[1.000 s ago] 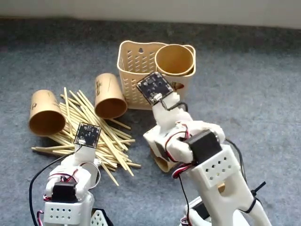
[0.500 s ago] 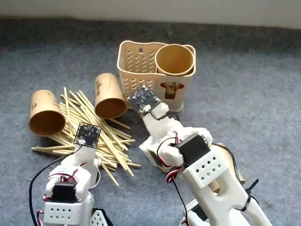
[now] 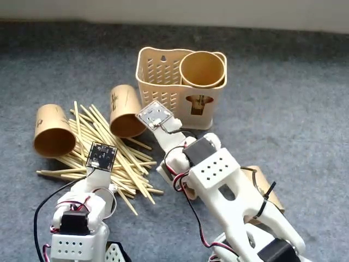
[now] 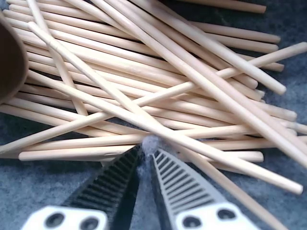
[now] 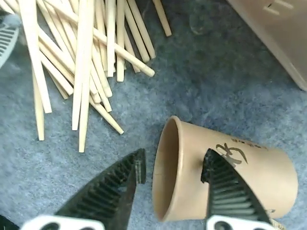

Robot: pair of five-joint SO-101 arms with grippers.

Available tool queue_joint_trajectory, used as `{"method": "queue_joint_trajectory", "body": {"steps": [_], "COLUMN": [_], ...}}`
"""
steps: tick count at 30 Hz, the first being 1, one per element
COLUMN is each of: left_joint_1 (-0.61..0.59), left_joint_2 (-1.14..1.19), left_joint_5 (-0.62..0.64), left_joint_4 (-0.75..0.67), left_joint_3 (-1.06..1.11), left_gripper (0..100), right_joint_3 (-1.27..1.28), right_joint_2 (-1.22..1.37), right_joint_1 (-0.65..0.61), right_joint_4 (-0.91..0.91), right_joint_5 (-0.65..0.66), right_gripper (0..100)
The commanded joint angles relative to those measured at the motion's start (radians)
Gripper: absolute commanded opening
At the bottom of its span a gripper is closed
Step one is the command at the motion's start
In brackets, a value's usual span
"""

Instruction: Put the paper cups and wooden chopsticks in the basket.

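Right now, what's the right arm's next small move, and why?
Probably close the right fingers on the cup: they stand open, one at its mouth, one over its wall, and it lies on its side outside the basket.

I'm watching the left arm [image 3: 82,202] and right arm [image 3: 218,174] — both showing white plastic, red and black wires [image 3: 180,180], black ridged fingers [image 5: 225,191].

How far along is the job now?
Done: one brown paper cup stands in the beige plastic basket. In hand: the right gripper, open, straddles the rim of a fallen cup. Remaining: that cup, three more lying cups and the wooden chopsticks on the grey carpet.
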Motion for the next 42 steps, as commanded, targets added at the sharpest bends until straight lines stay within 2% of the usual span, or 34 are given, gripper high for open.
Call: {"method": "queue_joint_trajectory", "body": {"steps": [1,4,10,18,27,34,42], "left_joint_1": [0.016,0.016,0.016,0.016,0.016,0.016,0.016], "left_joint_2": [-0.015,-0.015,-0.015,-0.015,-0.015,-0.015,-0.015], "left_joint_5": [-0.008,-0.008,-0.008,-0.008,-0.008,-0.008,-0.008], "left_joint_4": [0.003,0.003,0.003,0.003,0.003,0.003,0.003], "left_joint_3": [0.019,0.019,0.019,0.019,0.019,0.019,0.019], "left_gripper": [2,2,2,2,2,2,2], "right_joint_3": [-0.007,-0.005,-0.005,0.088,0.096,0.096,0.094], "right_joint_2": [0.002,0.012,0.012,0.01,0.001,0.001,-0.101], "right_joint_1": [-0.002,0.03,0.094,0.093,0.094,0.108,0.193], "right_joint_4": [-0.018,-0.018,-0.019,-0.048,-0.05,-0.05,-0.048], "right_joint_5": [0.084,0.143,0.157,0.331,0.336,0.381,0.382], "right_gripper": [19.6,19.5,19.5,19.5,19.2,4.6,2.9]}}
